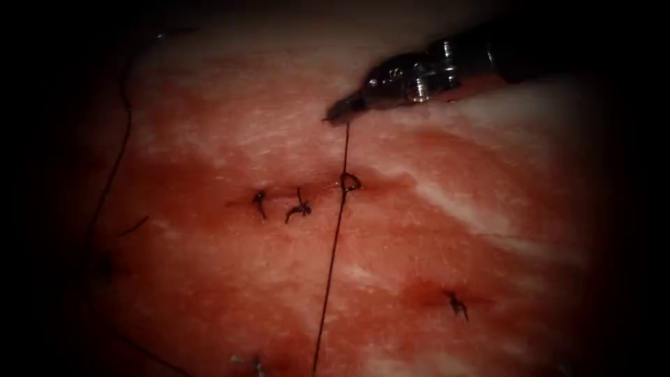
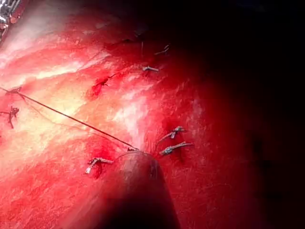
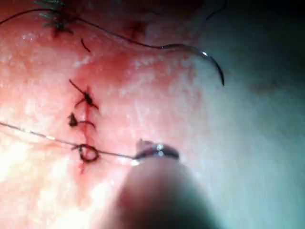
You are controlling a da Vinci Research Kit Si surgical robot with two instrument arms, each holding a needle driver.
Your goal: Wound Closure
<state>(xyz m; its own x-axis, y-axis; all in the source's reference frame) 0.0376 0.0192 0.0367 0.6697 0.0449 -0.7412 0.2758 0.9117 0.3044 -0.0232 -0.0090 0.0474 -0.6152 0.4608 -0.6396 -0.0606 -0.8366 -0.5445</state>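
The tissue [image 1: 488,230] is the largest thing here, its cut [image 1: 300,192] running crosswise near the middle with two tied stitches [image 1: 279,206] on it and a loose loop [image 1: 349,183] at its right end. Through that loop a taut thread [image 1: 333,265] runs nearly straight, from the tissue's near edge up to the right hand [image 1: 335,115], whose jaws are clamped on it beyond the cut. The left hand [image 2: 138,157] has the same strand entering its tip; whether its jaws grip I cannot tell. I judge a knot is being tied; snugging it calls for opposed, even tension. The needle [image 3: 202,55] lies free on the tissue, unheld, its arc opening downward with its point towards the pale edge.
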